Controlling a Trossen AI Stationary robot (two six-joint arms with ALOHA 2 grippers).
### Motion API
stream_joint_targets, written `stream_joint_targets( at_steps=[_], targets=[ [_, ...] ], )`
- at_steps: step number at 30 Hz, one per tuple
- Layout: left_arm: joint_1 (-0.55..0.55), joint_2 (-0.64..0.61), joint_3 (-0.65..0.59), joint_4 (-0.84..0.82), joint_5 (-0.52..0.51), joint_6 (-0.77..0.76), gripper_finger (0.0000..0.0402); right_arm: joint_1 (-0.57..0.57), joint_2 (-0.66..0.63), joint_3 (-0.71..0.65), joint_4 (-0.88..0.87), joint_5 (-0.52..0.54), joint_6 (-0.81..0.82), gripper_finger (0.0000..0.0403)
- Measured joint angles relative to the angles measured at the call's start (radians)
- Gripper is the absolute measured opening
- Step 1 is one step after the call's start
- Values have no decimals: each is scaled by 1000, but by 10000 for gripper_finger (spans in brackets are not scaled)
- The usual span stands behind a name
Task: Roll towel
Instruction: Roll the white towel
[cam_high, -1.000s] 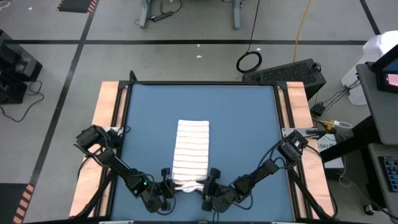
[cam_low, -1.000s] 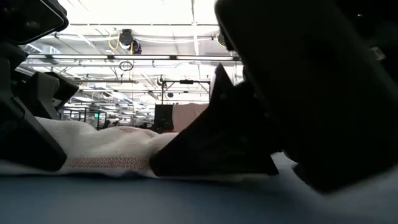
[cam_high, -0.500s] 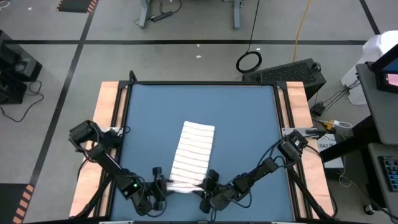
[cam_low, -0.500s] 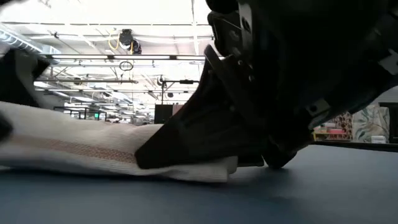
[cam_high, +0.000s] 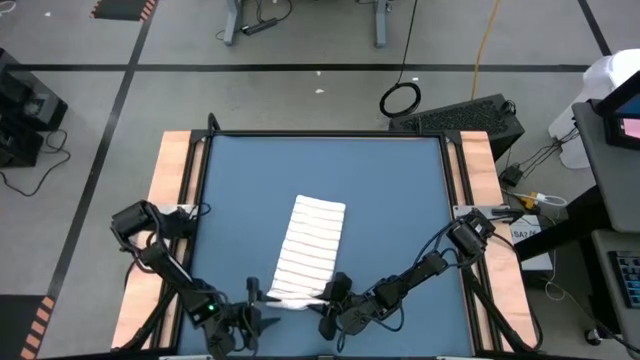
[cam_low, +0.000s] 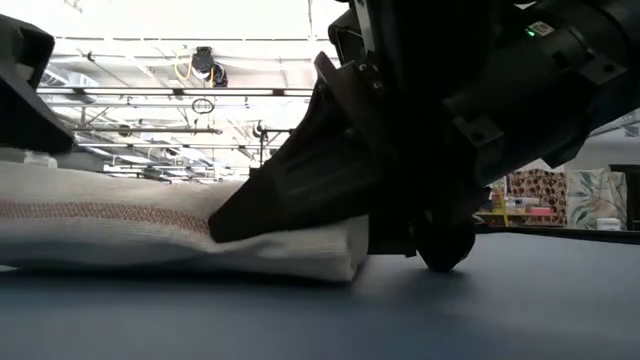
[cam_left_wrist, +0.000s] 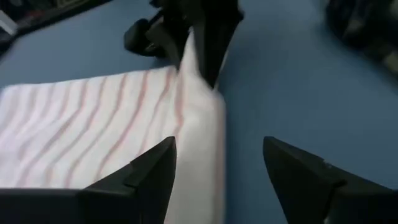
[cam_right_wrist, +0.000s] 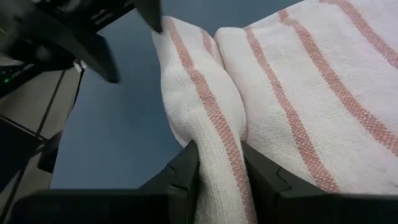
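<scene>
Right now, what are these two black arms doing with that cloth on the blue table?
They are rolling up a white rectangular cloth towel with thin stripes, which lies on the blue tabletop. At the towel's near end a first fold of a roll has formed. The right tool is shut on that rolled edge, pinching it between its fingers. The left tool is open beside the same end of the towel, gripping nothing. Most of the towel lies flat, not yet rolled.

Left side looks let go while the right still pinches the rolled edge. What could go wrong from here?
1. The left gripper stands open, off the towel, so the started roll may loosen at that end.
2. Only the right gripper pinches the fold; rolling from one end could skew the already angled towel.
</scene>
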Motion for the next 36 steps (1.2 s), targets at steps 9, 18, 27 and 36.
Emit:
stream_joint_targets(
  at_steps=[9, 18, 27, 36],
  targets=[
    [18, 58, 0, 0, -31, 126, 245, -2, -22, -2, -2, -58, 44, 78],
    [45, 68, 1, 12, 61, 133, 244, -4, -22, 0, 10, -64, 93, 78],
    [46, 68, 2, 56, 82, 119, 160, -4, -23, 1, 4, -77, 100, 78],
    [120, 64, 6, 9, 199, -84, 30, 4, -64, -2, -101, -93, -99, 152]
  ],
)
